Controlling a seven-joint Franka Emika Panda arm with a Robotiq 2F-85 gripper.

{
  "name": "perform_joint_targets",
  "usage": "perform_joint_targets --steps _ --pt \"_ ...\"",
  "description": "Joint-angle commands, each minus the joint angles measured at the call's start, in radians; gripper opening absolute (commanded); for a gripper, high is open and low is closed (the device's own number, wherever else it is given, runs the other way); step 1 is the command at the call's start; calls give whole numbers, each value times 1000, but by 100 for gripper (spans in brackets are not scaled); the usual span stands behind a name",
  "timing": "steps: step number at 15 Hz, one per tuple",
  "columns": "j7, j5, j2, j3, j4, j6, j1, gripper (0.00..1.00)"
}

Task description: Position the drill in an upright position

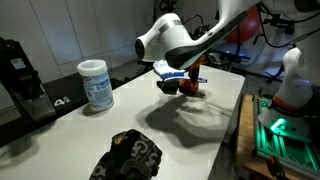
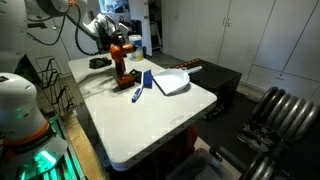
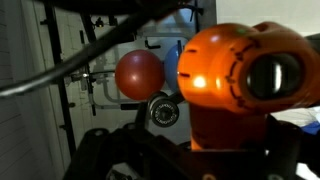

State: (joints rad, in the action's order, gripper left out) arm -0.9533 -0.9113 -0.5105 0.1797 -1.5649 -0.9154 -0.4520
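Observation:
The orange and black drill [image 1: 192, 85] stands on the white table [image 1: 150, 125] at its far end, and looks roughly upright in an exterior view [image 2: 122, 70]. My gripper [image 1: 180, 78] is at the drill, coming in from the side, and also shows in an exterior view [image 2: 116, 56]. In the wrist view the drill's orange body [image 3: 240, 80] fills the right half, very close, and runs down between my dark fingers [image 3: 195, 162]. The gripper is open at the drill.
A white canister with a blue label [image 1: 96, 85] and a black crumpled object [image 1: 130, 155] sit on the table. A black machine [image 1: 20, 75] stands at one edge. A blue-white tray [image 2: 168, 80] and a blue-handled brush [image 2: 137, 93] lie beside the drill.

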Motion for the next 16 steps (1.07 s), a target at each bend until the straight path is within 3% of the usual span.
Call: perform_joint_targets --steps 1,7,16 --pt "-49 34 12 22 69 1 -5 100" --pt "-94 130 21 29 130 -61 -2 100" --pt "-38 209 -12 27 162 -163 10 100"
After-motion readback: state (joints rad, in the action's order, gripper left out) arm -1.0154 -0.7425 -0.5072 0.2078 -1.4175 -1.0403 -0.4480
